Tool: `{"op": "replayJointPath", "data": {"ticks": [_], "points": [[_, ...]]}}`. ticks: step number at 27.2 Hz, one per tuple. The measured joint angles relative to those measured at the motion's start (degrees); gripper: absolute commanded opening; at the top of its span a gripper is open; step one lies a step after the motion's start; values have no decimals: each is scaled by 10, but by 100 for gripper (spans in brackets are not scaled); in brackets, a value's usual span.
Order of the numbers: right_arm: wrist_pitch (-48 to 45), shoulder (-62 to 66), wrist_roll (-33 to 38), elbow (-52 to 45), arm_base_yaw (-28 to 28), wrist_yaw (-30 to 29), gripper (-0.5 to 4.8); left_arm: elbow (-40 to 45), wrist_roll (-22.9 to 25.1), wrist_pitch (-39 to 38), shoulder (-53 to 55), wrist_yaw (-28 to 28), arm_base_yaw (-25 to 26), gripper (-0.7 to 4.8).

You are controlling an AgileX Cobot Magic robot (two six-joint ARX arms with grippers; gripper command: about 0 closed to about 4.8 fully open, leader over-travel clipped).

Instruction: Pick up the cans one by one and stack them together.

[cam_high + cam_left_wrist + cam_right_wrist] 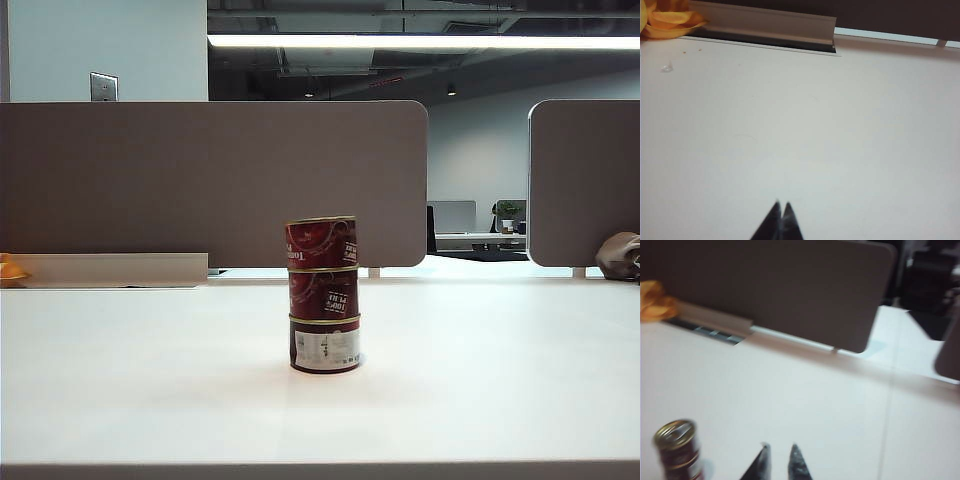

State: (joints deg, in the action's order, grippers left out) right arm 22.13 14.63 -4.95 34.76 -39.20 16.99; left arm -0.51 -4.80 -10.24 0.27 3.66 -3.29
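**Three cans stacked, both grippers empty**

Exterior: cans (323, 294) stacked three high, mid-surface (150, 390); no arm visible. Grey partition (210, 180) behind, dim office beyond.

Left wrist: left gripper (781, 206) closed, empty, only tips visible, over bare surface; orange object (665, 17) cut off at the edge.

Right wrist: blurred; right gripper (778, 449) slightly parted, holding nothing, beside the stack (677, 447), apart from it.

Three cans (323, 294) stacked upright in one column at centre of white worktop (150, 380). Dark red labels, white text, gold rims. Bottom can shows white label panel. Top can sits slightly offset toward 9 o'clock; gold pull-tab lid visible
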Motion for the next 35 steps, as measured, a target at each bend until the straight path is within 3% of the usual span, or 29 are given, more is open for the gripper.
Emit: {"op": "replayJointPath", "data": {"ticks": [5, 10, 13, 21, 35], "points": [[-4, -70, 0, -24, 157, -79, 54, 0, 0, 0, 0, 0, 0, -5], [-70, -111, 7, -109, 303, -244, 54, 0, 0, 0, 0, 0, 0, -5], [-91, -118, 8, -137, 321, -274, 54, 0, 0, 0, 0, 0, 0, -5], [-94, -145, 19, -238, 334, -271, 54, 0, 0, 0, 0, 0, 0, -5], [-106, -146, 21, -336, 334, -228, 54, 0, 0, 0, 0, 0, 0, -5]]}}
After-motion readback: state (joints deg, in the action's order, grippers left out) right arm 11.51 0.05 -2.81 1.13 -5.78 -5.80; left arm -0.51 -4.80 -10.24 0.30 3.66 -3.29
